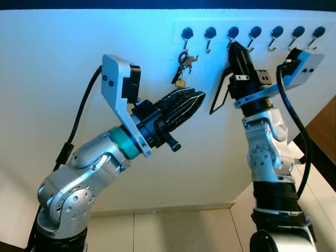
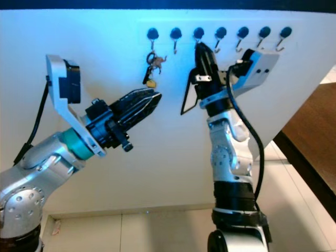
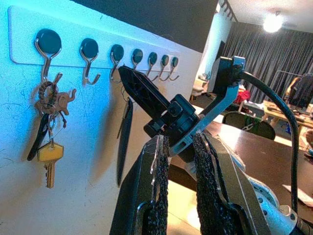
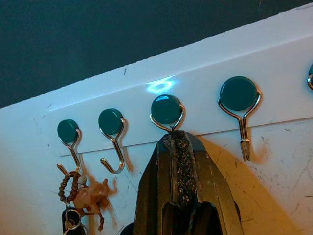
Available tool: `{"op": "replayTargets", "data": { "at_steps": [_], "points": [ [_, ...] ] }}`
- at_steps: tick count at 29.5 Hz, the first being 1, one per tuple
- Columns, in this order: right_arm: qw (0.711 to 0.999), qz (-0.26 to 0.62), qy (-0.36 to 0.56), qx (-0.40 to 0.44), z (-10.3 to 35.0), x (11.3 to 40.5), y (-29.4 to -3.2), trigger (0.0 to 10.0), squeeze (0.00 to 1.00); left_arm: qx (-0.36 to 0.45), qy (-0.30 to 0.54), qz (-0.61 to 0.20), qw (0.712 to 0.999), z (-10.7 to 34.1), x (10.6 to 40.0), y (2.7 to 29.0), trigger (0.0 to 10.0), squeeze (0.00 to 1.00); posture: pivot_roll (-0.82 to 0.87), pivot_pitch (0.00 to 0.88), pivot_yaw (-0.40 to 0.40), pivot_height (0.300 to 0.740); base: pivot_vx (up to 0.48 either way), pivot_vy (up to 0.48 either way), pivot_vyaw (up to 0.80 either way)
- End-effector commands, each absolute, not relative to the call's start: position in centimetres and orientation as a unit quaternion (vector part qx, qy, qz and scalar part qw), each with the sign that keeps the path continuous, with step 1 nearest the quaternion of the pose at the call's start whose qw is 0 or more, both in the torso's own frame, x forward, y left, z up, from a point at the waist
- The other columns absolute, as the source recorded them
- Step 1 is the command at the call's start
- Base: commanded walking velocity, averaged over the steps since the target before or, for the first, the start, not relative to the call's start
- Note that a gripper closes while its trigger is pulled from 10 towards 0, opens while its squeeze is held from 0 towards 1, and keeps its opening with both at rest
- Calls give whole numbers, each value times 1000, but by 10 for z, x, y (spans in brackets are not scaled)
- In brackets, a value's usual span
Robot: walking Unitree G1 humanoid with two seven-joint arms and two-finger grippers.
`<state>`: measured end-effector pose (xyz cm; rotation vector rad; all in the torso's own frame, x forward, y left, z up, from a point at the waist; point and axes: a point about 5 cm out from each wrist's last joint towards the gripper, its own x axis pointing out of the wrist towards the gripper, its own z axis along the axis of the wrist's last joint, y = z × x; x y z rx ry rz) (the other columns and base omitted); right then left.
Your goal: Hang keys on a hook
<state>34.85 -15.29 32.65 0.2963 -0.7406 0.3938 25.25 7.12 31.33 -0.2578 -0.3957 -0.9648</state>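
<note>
Fingers of right gripper [image 1: 234, 48] pressed together on the thin string of a black-framed tag, tip touching third hook [image 4: 167, 113]. Left gripper [image 1: 195, 100] slightly open, empty, just below keys [image 1: 181, 68], which hang on first hook [image 1: 186, 34]. Risk, as I judge it: either arm swinging sideways could knock the keys off. White wall [image 1: 63, 47]; tiled floor [image 1: 173, 231] below, dark table [image 3: 244, 156] beyond.

Place: looked like a home or office room.
Wall: a white wall [image 1: 79, 47] carried a hook rack [image 3: 19, 46].
Background: dark curtains [image 3: 274, 54], a ceiling light [image 3: 272, 22], a brown table [image 3: 254, 156].
</note>
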Motion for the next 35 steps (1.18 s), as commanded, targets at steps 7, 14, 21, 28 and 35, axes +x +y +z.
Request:
{"op": "replayTargets", "data": {
  "at_steps": [7, 14, 21, 28, 35],
  "points": [
    [917, 131, -368, 84, 330, 354, -163, 10000, 0, -125, -178, -458, 862, 308, 253, 71, 10000, 0, 86, 151, 109, 740, 0, 0, 0],
    [917, 69, -388, -68, 320, 351, -163, 10000, 0, -127, -176, -458, 862, 308, 253, 71, 10000, 0, 85, 156, 113, 740, 0, 0, 0],
    [901, 89, -420, -63, 325, 342, -156, 10000, 0, -126, -174, -458, 863, 307, 254, 70, 10000, 0, 86, 157, 115, 740, 0, 0, 0],
    [856, 67, -491, -144, 350, 329, -147, 10000, 0, -126, -171, -459, 863, 306, 254, 70, 10000, 0, 87, 156, 117, 740, 0, 0, 0],
    [835, 73, -520, -164, 361, 325, -139, 10000, 0, -127, -169, -460, 862, 305, 254, 69, 10000, 0, 84, 157, 118, 740, 0, 0, 0]
  ]
}}
